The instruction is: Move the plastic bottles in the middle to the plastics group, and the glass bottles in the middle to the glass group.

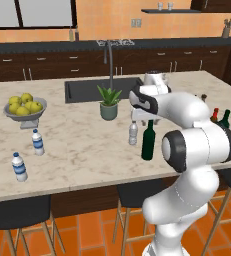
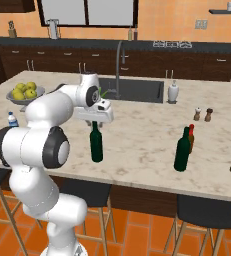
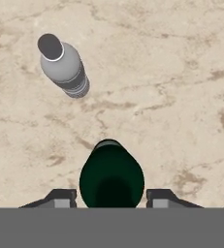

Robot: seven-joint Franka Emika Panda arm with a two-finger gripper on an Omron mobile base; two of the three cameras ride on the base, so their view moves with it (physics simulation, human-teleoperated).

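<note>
A tall dark green wine bottle [image 1: 148,141] [image 2: 96,144] stands in the middle of the island counter. My gripper [image 1: 148,120] [image 2: 95,122] [image 3: 111,198] hangs right over its neck, open, with one finger on each side of the bottle [image 3: 111,174] and small gaps showing. The small greyish plastic bottle [image 1: 133,133] [image 3: 64,65] stands just beside it. A second green wine bottle [image 1: 225,119] [image 2: 182,150] stands to the right, next to the brown red-topped bottle [image 1: 215,115] [image 2: 191,131]. Two blue-labelled water bottles [image 1: 37,142] [image 1: 19,166] stand at the left.
A potted plant [image 1: 109,103] stands by the sink [image 1: 87,90]. A bowl of yellow-green fruit [image 1: 25,107] sits at the left. A white soap dispenser [image 2: 173,92] and two small shakers [image 2: 203,114] stand at the back right. Stools line the counter's front edge.
</note>
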